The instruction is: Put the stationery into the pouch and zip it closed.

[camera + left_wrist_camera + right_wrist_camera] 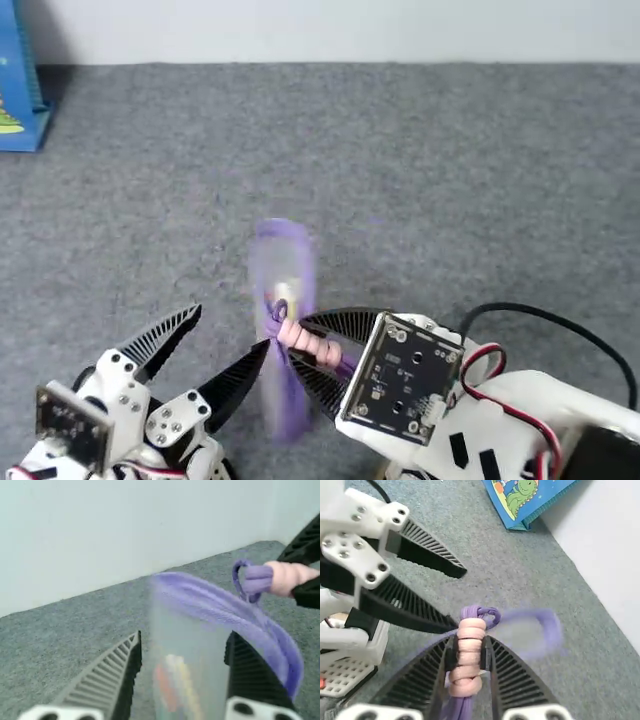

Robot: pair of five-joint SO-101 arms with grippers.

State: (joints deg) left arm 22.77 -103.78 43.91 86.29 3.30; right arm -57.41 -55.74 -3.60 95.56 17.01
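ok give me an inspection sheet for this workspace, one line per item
surface: grey carpet-like mat
job's things: purple translucent pouch mid-mat, blurred; coloured items inside, unclear; pink braided zip pull on it
clutter: blue printed box at the far edge
grippers: left gripper open beside the pouch; right gripper shut on the zip pull
cables: black cable and red-white wires on the right arm
surroundings: white wall behind the mat

Right gripper (297,342) clamped on pink zipper pull (312,346) of purple pouch (285,262). Left gripper (233,326) fingers spread, one tip at pouch edge.
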